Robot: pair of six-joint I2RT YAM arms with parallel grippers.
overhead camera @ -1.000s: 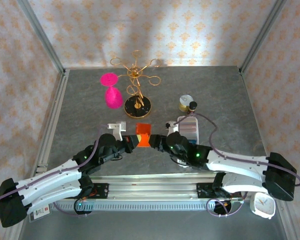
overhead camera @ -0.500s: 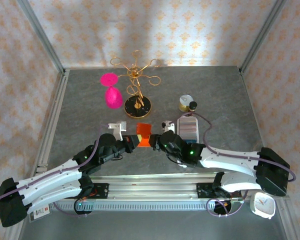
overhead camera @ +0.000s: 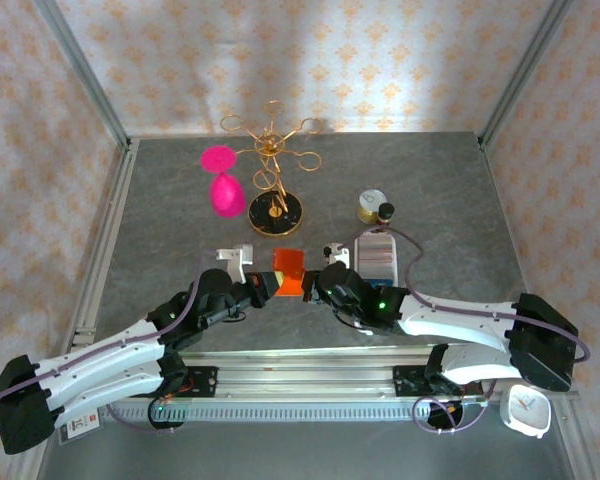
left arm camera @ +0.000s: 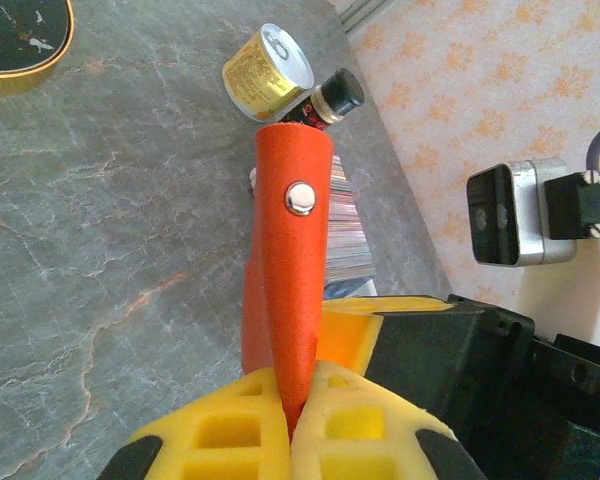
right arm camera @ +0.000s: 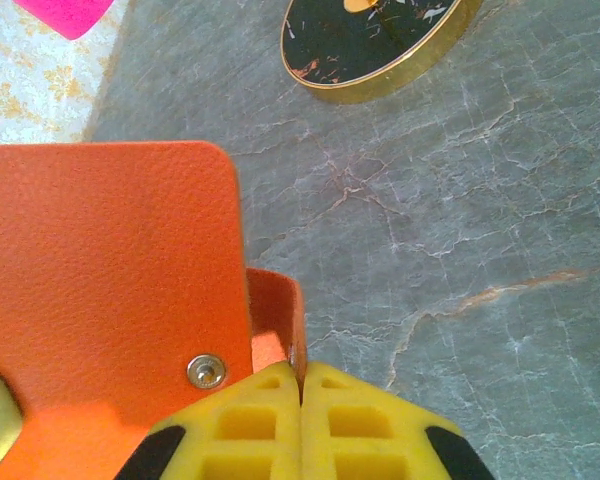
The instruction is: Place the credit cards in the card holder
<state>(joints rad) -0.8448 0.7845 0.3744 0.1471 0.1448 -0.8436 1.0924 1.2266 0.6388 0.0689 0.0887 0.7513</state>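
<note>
Left gripper (left arm camera: 290,425) is pinching one orange flap of the card holder (overhead camera: 288,270), which sits mid-counter (overhead camera: 160,220) between the two arms. Right gripper (right arm camera: 300,400) is pads-together on the holder's other flap edge. Credit cards (overhead camera: 378,258) stand in the white slotted tray (overhead camera: 359,243), just right of the holder. Yellow can (overhead camera: 371,205) and black-capped bottle (overhead camera: 385,211) are behind the tray.

Looks like a robotics lab cell dressed up as a home. Boxed in at 9, 12 and 3 o'clock by damask-wallpaper panels (overhead camera: 380,60) on aluminium posts (overhead camera: 82,70). Floored with a grey marble-look tabletop (overhead camera: 160,220), a metal mounting rail (overhead camera: 300,375) at 6 o'clock (white left arm (overhead camera: 110,362) and right arm (overhead camera: 470,325) based there). Dotted with props: gold jewellery stand (overhead camera: 275,212), tin can (overhead camera: 372,205), white clock (overhead camera: 526,411).
</note>
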